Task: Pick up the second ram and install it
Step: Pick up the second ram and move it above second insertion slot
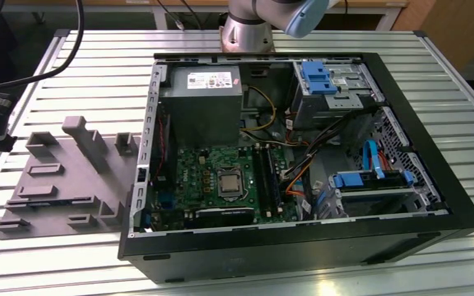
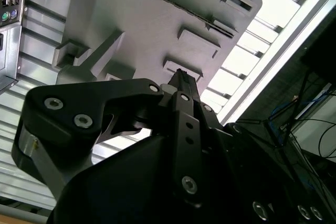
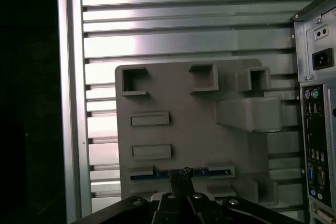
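Hovering over the grey holder tray (image 3: 178, 129): the gripper (image 3: 182, 173) has its fingertips drawn together, with no gap visible between them and nothing held.

The second ram (image 3: 210, 172) is seated on edge in a slot of that tray. It shows as a thin blue-black strip spanning two low slot blocks. In the first wrist view the fingertips overlap its middle. I can't tell from there whether they touch it.

In the second wrist view the gripper (image 2: 181, 74) is seen from behind its linkage. The tip points at the holder tray (image 2: 121, 19), and the tray face lies beyond it.

The tray lies flat on the slatted aluminium table (image 3: 184, 24). It sits just beside the rear I/O panel (image 3: 315, 129) of the PC case.

Exterior view:
- The holder tray (image 1: 72, 185) is on the exterior view's left of the open black PC case (image 1: 303, 246), close to it.
- Both stand on the table (image 1: 56, 61).
- Inside the case are the grey power supply (image 1: 202, 105), the green motherboard (image 1: 204, 166) with its CPU socket (image 1: 230, 183), and long black memory slots (image 1: 266, 179) beside the socket.
- I can't tell whether any slot has a stick in it.
- The arm base (image 1: 245, 31) stands behind the case.
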`<state>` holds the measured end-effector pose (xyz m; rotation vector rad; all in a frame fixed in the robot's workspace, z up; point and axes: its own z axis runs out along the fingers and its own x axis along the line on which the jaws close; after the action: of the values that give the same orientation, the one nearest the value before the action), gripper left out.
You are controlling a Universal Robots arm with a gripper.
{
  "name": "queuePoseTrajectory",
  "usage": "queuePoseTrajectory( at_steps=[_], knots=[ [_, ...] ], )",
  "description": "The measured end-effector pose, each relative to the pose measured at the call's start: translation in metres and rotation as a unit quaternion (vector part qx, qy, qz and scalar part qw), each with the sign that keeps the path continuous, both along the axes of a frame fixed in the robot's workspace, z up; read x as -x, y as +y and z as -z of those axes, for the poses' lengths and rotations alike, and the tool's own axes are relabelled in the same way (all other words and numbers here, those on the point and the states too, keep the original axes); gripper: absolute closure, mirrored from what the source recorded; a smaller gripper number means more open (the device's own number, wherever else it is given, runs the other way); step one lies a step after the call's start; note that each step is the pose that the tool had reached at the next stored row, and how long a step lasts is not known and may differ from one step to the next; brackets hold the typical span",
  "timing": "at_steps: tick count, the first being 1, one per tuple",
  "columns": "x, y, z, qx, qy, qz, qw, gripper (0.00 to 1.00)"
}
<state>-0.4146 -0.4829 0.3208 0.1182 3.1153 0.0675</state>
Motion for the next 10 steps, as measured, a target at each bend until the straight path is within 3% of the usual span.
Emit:
queuePoseTrajectory(
  at_steps=[10],
  knots=[
    [0.0,0.0,0.0,0.0011,0.0,-0.001,1.0,0.89]
  ],
)
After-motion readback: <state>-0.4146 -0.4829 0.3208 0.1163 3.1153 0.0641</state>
